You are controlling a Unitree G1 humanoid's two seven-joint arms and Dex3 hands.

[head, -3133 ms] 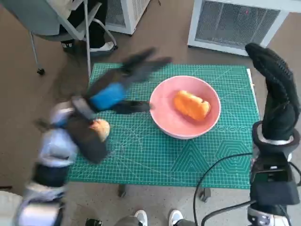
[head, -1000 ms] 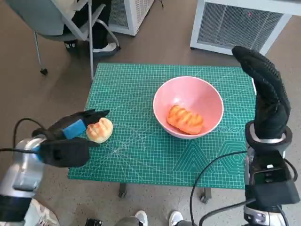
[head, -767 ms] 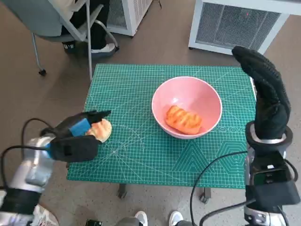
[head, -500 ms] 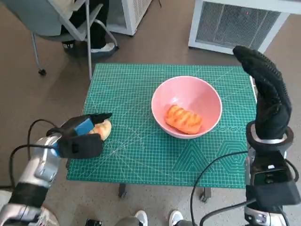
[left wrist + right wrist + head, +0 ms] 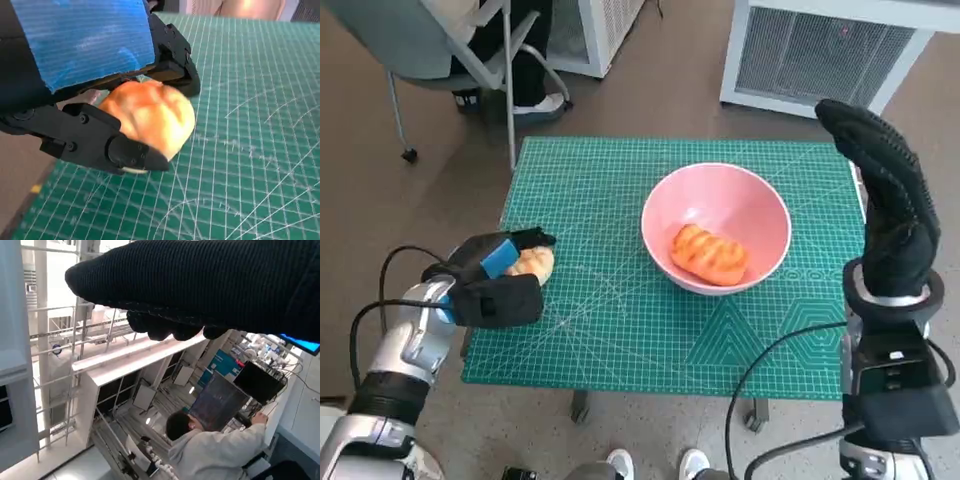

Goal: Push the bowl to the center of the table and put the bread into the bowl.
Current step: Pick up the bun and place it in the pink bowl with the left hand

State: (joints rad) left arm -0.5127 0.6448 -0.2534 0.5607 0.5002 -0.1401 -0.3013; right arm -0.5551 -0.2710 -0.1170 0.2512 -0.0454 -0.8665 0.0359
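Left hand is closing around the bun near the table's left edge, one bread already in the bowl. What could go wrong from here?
1. The round bun sits between the left hand's fingers near the green mat's edge; a loose hold could drop it to the floor.
2. The pink bowl already holds a grilled bread; the carry could clip its rim and shift it.
3. The right hand is raised, not steadying the bowl.

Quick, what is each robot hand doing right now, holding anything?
Left robot hand: fingers closed around the round bread roll on the mat.
Right robot hand: raised, holding nothing, fingers straight.
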